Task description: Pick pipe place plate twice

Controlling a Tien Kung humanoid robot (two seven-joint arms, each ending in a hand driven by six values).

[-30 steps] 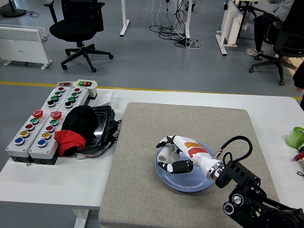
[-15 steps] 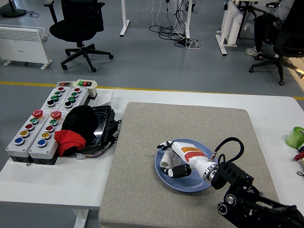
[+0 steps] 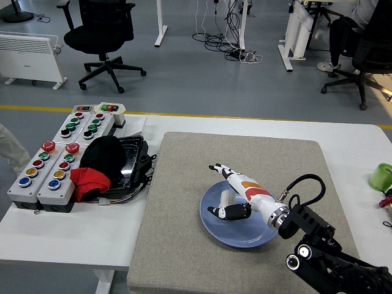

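Note:
A blue plate point(image 3: 214, 225) lies on the grey mat point(image 3: 184, 184), about at its middle. A short white pipe point(image 3: 227, 198) is in the plate's left half. My right hand point(image 3: 220, 191), white with an orange stripe and black fingertips, comes in from the lower right and hovers over the plate. Its fingers point(image 3: 218, 168) stretch out up and left past the plate's rim, and its thumb point(image 3: 224, 212) points left below the pipe. The hand is open, with the pipe between fingers and thumb. My left arm is out of view.
Two grey button boxes point(image 3: 49, 168) and two white ones point(image 3: 89, 122) stand at the left. Beside them a black cap point(image 3: 103, 156) and a red cloth point(image 3: 90, 181) lie on a black tray. A green cup point(image 3: 381, 176) stands at the right edge.
My right hand has uncurled: the fingers have swung up and away from the pipe. The pipe now shows in the plate.

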